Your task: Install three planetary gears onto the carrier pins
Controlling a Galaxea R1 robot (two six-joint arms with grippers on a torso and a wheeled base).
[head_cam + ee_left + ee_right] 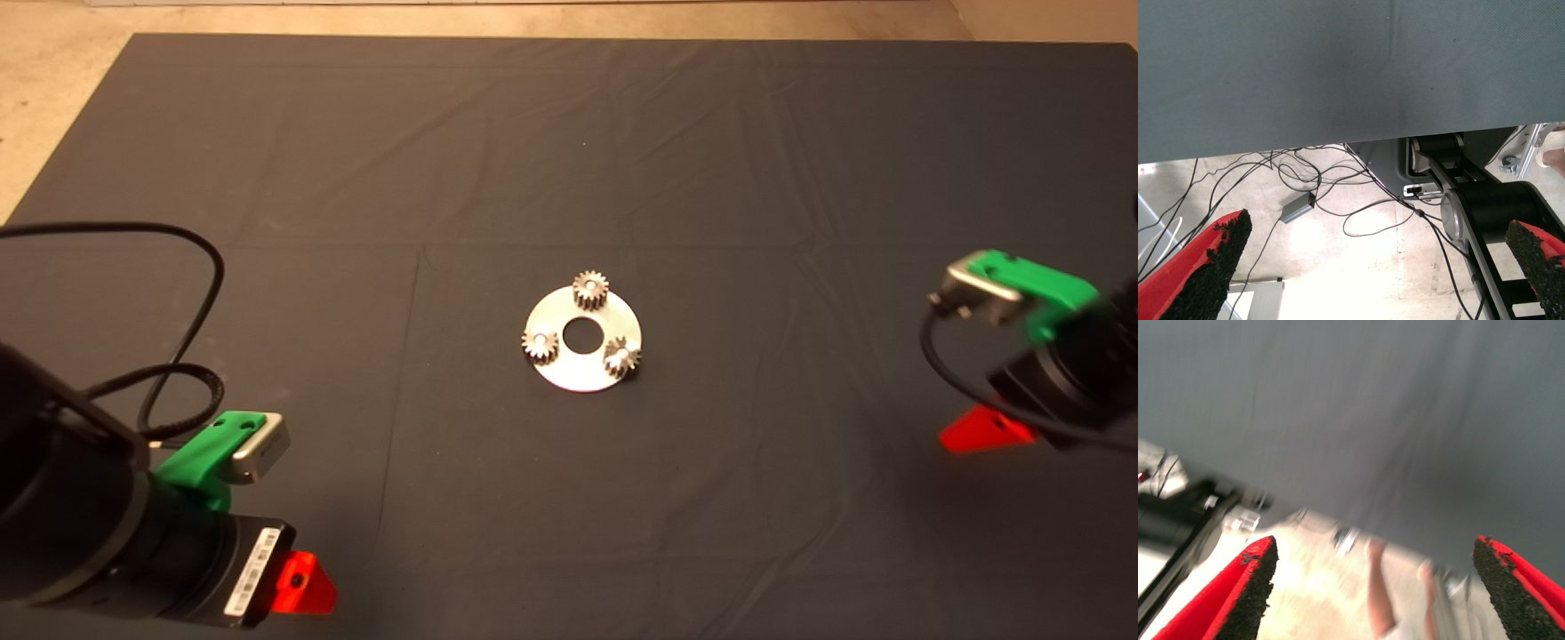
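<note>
A shiny round metal disc [584,359] with a large centre hole lies at the middle of the mat. Three small silver gears sit on its carrier pins: one at the far side [590,288], one at the left [540,344], one at the right [621,357]. A pin tip shows in each gear's centre hole. My left gripper [1378,267] is open and empty at the mat's lower left edge. My right gripper [1378,587] is open and empty, at the mat's right edge, well away from the disc.
The dark mat [569,178] is creased. Black cables [178,267] loop over its left side. Past the mat's edge the left wrist view shows floor cables and a small grey box [1297,209]; the right wrist view shows a person's legs [1381,587].
</note>
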